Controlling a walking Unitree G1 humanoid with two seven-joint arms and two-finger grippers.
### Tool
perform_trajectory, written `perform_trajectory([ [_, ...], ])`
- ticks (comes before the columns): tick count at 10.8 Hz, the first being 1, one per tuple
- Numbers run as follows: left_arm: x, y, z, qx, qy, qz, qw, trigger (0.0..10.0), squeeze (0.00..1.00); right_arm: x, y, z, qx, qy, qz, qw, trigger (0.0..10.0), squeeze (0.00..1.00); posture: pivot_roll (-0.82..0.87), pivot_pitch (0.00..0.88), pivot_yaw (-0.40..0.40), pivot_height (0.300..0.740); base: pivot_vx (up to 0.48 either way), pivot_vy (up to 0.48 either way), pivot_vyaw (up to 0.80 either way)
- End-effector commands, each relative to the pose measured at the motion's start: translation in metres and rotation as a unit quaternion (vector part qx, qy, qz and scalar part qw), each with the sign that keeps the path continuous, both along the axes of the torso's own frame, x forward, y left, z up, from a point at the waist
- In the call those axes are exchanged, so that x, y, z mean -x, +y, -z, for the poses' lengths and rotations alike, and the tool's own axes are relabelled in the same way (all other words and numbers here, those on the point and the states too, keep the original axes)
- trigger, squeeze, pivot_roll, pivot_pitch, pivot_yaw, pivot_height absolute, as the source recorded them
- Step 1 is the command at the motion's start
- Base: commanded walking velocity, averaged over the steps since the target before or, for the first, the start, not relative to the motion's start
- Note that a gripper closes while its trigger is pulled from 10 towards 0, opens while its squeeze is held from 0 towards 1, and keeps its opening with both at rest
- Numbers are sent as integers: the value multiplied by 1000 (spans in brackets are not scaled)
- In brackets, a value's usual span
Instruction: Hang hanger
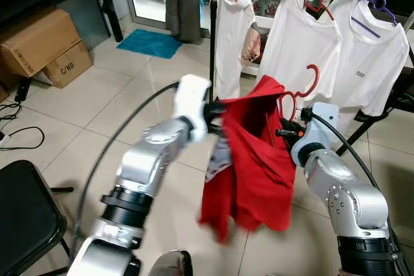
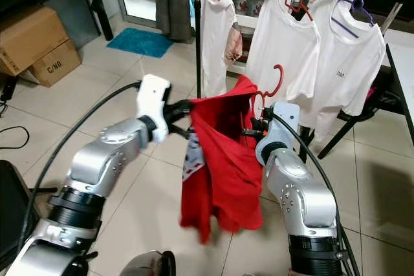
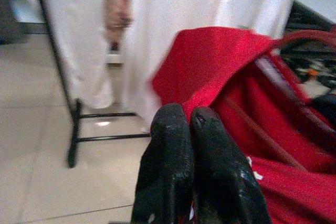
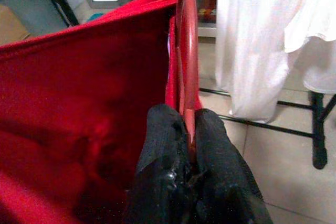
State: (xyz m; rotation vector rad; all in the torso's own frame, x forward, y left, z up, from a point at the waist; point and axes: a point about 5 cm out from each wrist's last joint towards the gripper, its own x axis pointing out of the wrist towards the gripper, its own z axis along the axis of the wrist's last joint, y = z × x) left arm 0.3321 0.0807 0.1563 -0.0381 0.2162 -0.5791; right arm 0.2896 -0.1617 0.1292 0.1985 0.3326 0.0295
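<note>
Your right gripper (image 4: 190, 129) has its fingers pinched on the red plastic hanger (image 4: 188, 51), whose bar runs up between them. Your left gripper (image 3: 190, 121) is closed on the red cloth shirt (image 1: 252, 153), held before the black clothes rack (image 1: 212, 37).

Things around the boxes
Two boxes (image 1: 44, 44) by the wall; blue mat (image 1: 150, 42) beside them; black chair (image 1: 24, 214) nearer the camera.
</note>
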Motion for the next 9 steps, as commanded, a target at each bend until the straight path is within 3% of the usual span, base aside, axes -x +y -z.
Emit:
perform_trajectory([
  [1,-5,3,-22,18,-42,-4,999,10000,1000,-3,-2,-9,-6,-20,5,1000,10000,0,60,25,17,740,0,0,0],
  [3,-4,17,-23,-12,-70,6,997,10000,1000,-6,1,-13,-21,-27,9,999,10000,0,62,29,16,740,0,0,0],
  [4,4,16,-21,-14,-69,64,995,10000,1000,-10,1,-17,-28,-34,17,999,10000,0,62,30,17,740,0,0,0],
  [6,28,14,-6,-57,-49,214,974,10000,1000,-22,-2,-28,-64,-50,65,995,10000,0,64,33,17,740,0,0,0],
  [8,38,5,-2,-48,-38,268,961,10000,1000,-32,-3,-34,-114,-52,111,986,10000,0,59,35,20,740,0,0,0],
  [9,39,-4,10,-59,-40,269,961,10000,1000,-46,-4,-41,-146,-51,152,976,10000,0,57,35,23,740,0,0,0],
])
